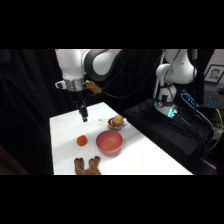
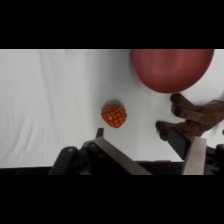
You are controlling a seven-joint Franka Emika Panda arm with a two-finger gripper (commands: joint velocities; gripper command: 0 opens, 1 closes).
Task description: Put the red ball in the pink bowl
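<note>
Hovering end effector (image 1: 84,118) released — red ball (image 1: 82,141) beside pink bowl (image 1: 109,142), apart.

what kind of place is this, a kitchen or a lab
Most likely a robotics lab: a white robot arm reaches over a white table ringed by black drapes, with cabled electronics beside it.

Black curtains (image 1: 25,100) hang dark across the left and back. The white table (image 1: 150,160) runs toward lower right, brightly lit, with black cloth (image 1: 165,125) draped at right.
</note>
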